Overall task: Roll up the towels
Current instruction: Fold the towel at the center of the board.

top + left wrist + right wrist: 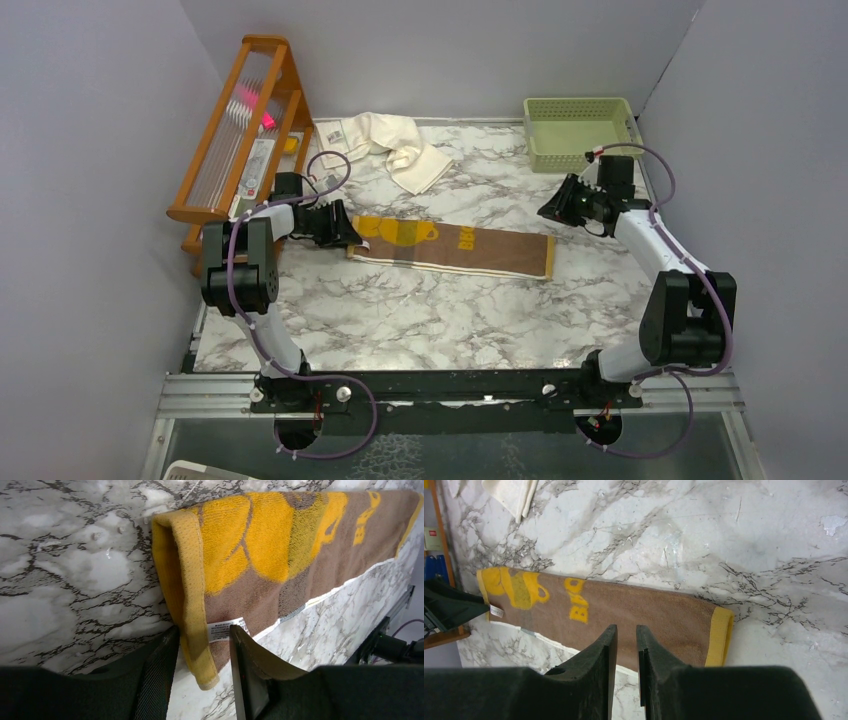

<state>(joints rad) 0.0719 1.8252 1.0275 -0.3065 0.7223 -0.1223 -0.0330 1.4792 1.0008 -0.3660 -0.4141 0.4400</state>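
Base rail [450, 400], 6 o'clock, nearest edge; both arms bolted on.
Marble-patterned table [400, 320], under everything else.
Wooden rack [240, 130], 10 o'clock.
Brown towel [450, 248], centre of table, flat in a long strip from 9 to 3 o'clock; yellow hem at each end, 9 o'clock end folded over.
Green basket [575, 152], 1 o'clock corner.
Cream towel [395, 145], 12 o'clock, crumpled, well apart from both grippers.
Left gripper [202, 632], jaws parted either side of the brown towel's folded corner.
Right gripper [626, 629], hovering near the 3 o'clock end, jaws slightly parted, nothing between.
White label [227, 629], on the folded end.
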